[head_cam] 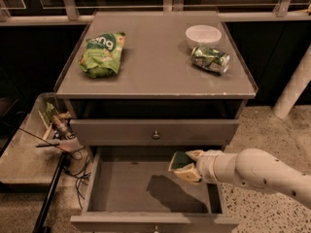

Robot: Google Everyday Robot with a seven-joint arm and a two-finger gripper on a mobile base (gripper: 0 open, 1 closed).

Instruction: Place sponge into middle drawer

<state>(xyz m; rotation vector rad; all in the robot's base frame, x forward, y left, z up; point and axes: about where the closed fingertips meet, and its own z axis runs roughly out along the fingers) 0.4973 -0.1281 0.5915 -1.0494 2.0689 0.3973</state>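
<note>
My gripper (187,165) comes in from the right on a white arm and is shut on the sponge (181,162), dark green layer on top, pale yellow foam below. It holds the sponge in the air over the right part of the open middle drawer (116,188), whose bare grey floor shows the sponge's shadow. The drawer's front edge and knob are at the bottom of the view.
The shut top drawer (155,131) with a round knob is just behind the gripper. On the cabinet top lie a light-green snack bag (102,53), a white bowl (203,35) and a green-and-silver can (210,59). A low shelf with cables (58,135) stands at the left.
</note>
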